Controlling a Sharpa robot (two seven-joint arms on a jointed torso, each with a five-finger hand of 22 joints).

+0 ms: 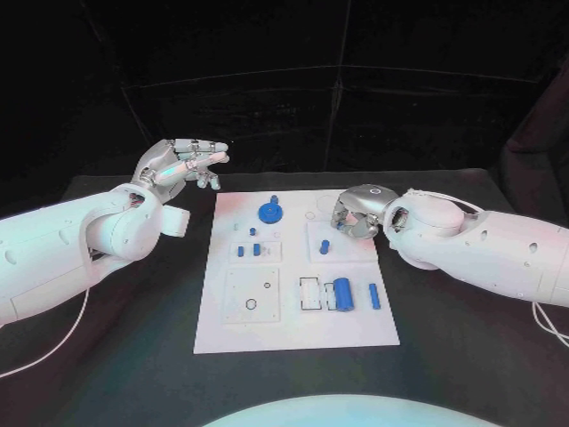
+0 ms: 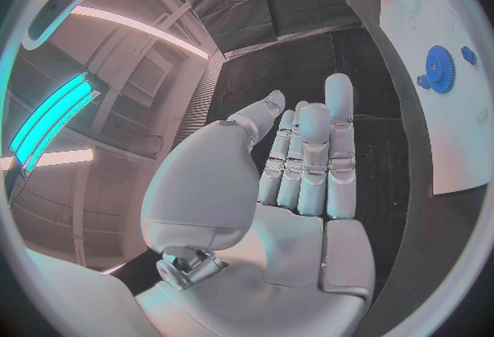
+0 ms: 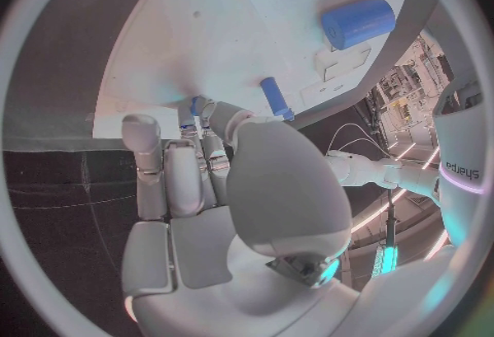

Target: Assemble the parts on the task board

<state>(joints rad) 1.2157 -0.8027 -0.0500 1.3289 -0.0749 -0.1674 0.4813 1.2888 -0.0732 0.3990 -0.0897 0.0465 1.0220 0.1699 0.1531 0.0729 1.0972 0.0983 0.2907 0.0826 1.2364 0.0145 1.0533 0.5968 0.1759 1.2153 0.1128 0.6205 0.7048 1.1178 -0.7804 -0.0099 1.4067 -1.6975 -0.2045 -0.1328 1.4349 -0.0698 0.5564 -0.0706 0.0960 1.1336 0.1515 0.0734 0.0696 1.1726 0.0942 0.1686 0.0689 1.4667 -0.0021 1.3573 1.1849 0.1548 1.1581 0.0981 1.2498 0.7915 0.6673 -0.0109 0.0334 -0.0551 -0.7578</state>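
Black table is carrying the white board, with a blue gear, cylinder and small pegs lying on it. Left hand is hovering off the board's far left corner, fingers loosely apart, holding nothing. Right hand is reaching over the board's right side, fingertips pinching a small blue part.

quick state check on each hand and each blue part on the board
left hand: raised off the board's far left corner, fingers apart, holding nothing
right hand: low over the task board, fingers curled in; whether it holds a part cannot be told
blue gear: lying flat on the board
large blue cylinder: lying on its side
slim blue bar: lying flat beside the cylinder
small blue pegs: on the board's middle
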